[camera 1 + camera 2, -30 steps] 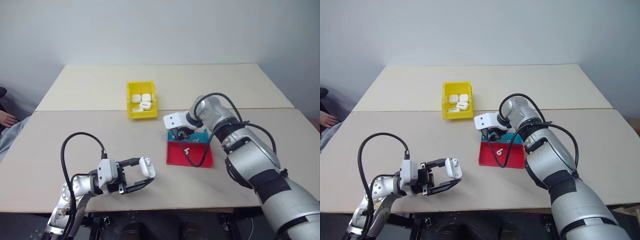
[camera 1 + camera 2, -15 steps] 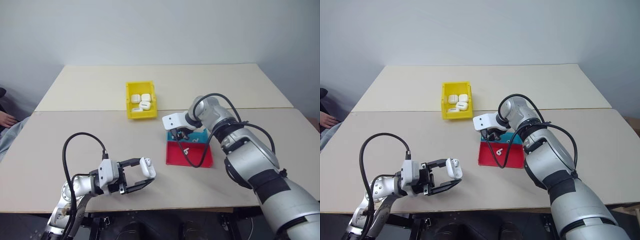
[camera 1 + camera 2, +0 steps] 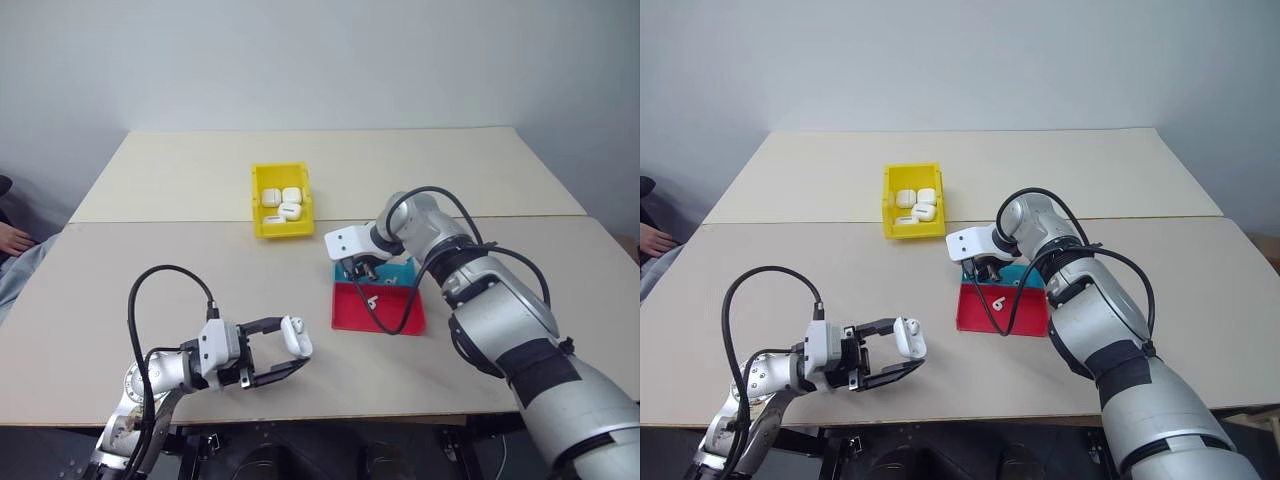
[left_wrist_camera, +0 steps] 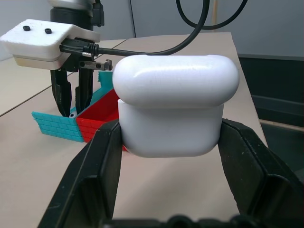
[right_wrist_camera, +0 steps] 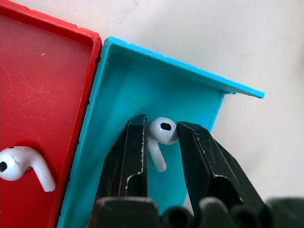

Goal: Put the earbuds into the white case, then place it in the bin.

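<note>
The bin (image 3: 283, 199), holding several cases (image 3: 283, 203), sits behind and left of the tray (image 3: 379, 297). One earbud (image 5: 160, 137) lies in the tray's rear compartment, another earbud (image 5: 23, 166) in its front compartment.

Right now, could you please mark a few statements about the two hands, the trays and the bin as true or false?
1. The left hand holds a glossy white rounded earbud case. True.
2. The small yellow plastic bin is empty. False: several white cases lie in it.
3. The right hand has its fingers either side of a tiny white earbud in the blue tray half. True.
4. The red tray half holds no earbud. False: one earbud lies there.
5. The held case's lid is flipped open. False: it looks shut.
</note>
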